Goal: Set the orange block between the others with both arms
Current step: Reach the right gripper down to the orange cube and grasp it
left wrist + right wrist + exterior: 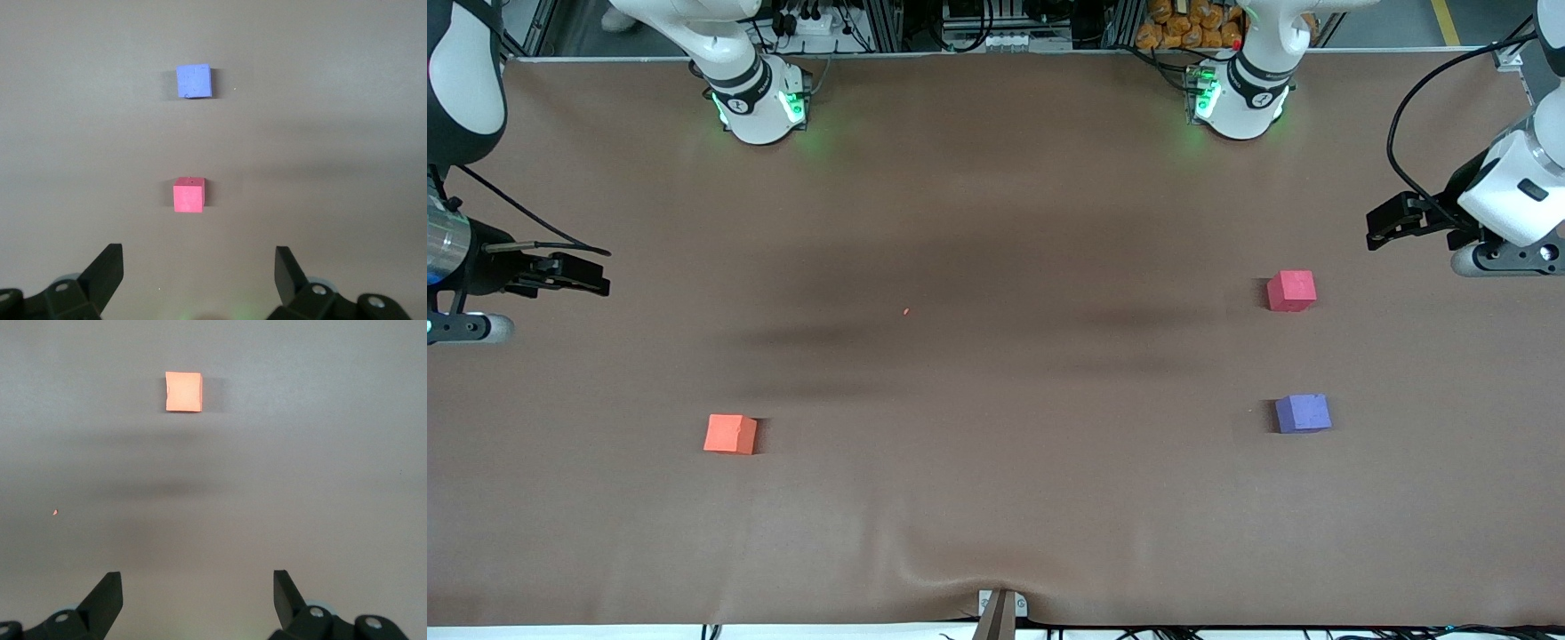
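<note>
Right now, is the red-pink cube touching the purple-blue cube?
Apart. The front view shows bare table between the red-pink cube and the purple-blue cube; the left wrist view shows the same gap.

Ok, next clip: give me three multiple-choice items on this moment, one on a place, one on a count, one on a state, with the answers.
1. Where does the small matte bright orange cube lie?
A. toward the right arm's end of the brown table
B. between the other two cubes
C. in the right gripper

2. How many cubes are on the table?
A. two
B. three
C. four

3. How do the grippers stand?
A. both shut on cubes
B. left shut, right open
C. both open and empty

Answers:
1 A: it sits alone, apart from the red-pink matte cube and purple-blue matte cube.
2 B: orange, red-pink, purple-blue.
3 C: left gripper and right gripper show spread fingers with nothing between.
</note>
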`<state>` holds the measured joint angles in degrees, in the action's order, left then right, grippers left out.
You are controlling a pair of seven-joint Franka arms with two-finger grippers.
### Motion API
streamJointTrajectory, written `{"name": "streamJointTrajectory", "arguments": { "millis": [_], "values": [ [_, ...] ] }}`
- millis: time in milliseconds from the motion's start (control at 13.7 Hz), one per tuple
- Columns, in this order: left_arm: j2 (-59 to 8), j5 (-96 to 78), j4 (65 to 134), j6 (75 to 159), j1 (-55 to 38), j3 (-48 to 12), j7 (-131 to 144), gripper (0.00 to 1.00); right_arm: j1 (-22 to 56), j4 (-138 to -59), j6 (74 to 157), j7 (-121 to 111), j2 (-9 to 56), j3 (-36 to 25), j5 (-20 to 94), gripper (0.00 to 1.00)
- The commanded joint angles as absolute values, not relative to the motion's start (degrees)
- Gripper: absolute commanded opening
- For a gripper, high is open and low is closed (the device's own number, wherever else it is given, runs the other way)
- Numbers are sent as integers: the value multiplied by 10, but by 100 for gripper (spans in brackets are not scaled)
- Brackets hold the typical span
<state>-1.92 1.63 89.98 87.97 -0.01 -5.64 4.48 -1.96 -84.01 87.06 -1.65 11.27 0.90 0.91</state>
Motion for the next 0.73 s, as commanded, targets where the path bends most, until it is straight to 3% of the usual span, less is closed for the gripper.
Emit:
{"name": "streamJointTrajectory", "arguments": {
  "millis": [0, 218, 291, 364, 437, 510, 582, 655],
  "values": [
    [-18, 12, 892, 882, 1, -57, 32, 100, -13, -843, 881, -11, 124, 9, 10, 100],
    [-14, 12, 894, 880, -2, -57, 32, 100, 4, -843, 920, -13, 171, 9, 11, 100],
    [-15, 12, 895, 880, 0, -57, 32, 100, 13, -843, 943, -13, 192, 9, 11, 72],
    [-14, 12, 896, 879, 1, -57, 32, 100, 18, -843, 967, -13, 215, 10, 11, 56],
    [-15, 12, 896, 878, 3, -57, 31, 100, 23, -843, 998, -12, 238, 9, 11, 57],
    [-14, 12, 896, 878, 4, -57, 31, 100, 25, -842, 1025, -13, 261, 9, 11, 82],
    [-14, 12, 896, 878, 4, -57, 31, 100, 25, -841, 1054, -12, 285, 9, 11, 100],
    [-15, 12, 895, 878, 4, -57, 31, 100, 25, -840, 1083, -12, 306, 9, 11, 100]
  ]
}}
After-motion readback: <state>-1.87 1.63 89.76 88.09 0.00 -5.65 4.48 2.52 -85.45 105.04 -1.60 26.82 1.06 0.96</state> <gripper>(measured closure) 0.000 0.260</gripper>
